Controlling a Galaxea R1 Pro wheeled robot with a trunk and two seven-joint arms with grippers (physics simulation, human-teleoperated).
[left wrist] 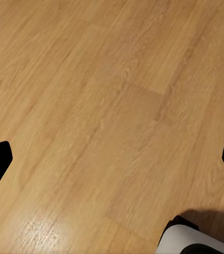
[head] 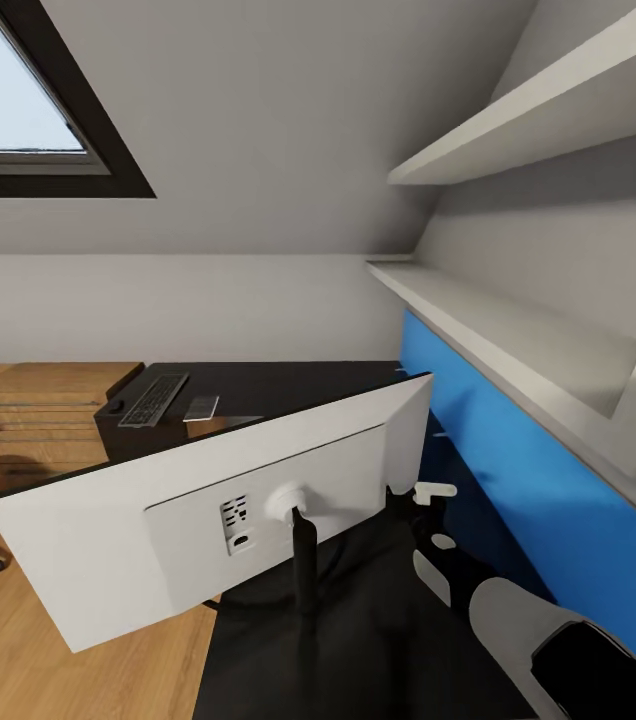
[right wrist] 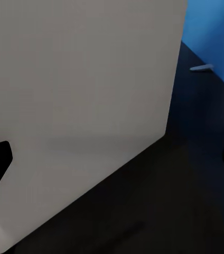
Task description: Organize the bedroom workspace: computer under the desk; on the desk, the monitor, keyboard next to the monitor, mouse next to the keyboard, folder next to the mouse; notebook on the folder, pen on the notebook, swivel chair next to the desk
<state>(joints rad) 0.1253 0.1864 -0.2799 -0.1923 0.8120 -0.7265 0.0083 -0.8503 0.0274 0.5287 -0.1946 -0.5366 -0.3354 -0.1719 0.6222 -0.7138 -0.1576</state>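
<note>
Monitor (head: pixel 198 500) stands tilted on the black table (head: pixel 288 385), its pale grey back toward me, slim stand (head: pixel 305 560) beneath. Right end effector (head: pixel 420 505) sits just beside the monitor's right edge, fingers spread, nothing between them. Keyboard (head: pixel 154 398) and a small notebook (head: pixel 201 407) lie at the table's far end. Left end effector (left wrist: pixel 112 159) hangs spread over bare wood floor (left wrist: pixel 101 106).

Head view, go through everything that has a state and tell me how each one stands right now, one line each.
monitor: tilted, pale back toward the camera, stand on the desk.
desk: black top carries the monitor, keyboard and notebook.
keyboard: lying flat at the desk's far end.
notebook: flat, right beside the keyboard.
right claw: close behind the monitor's edge; open or shut cannot be told.
left claw: open over the wood floor.
</note>
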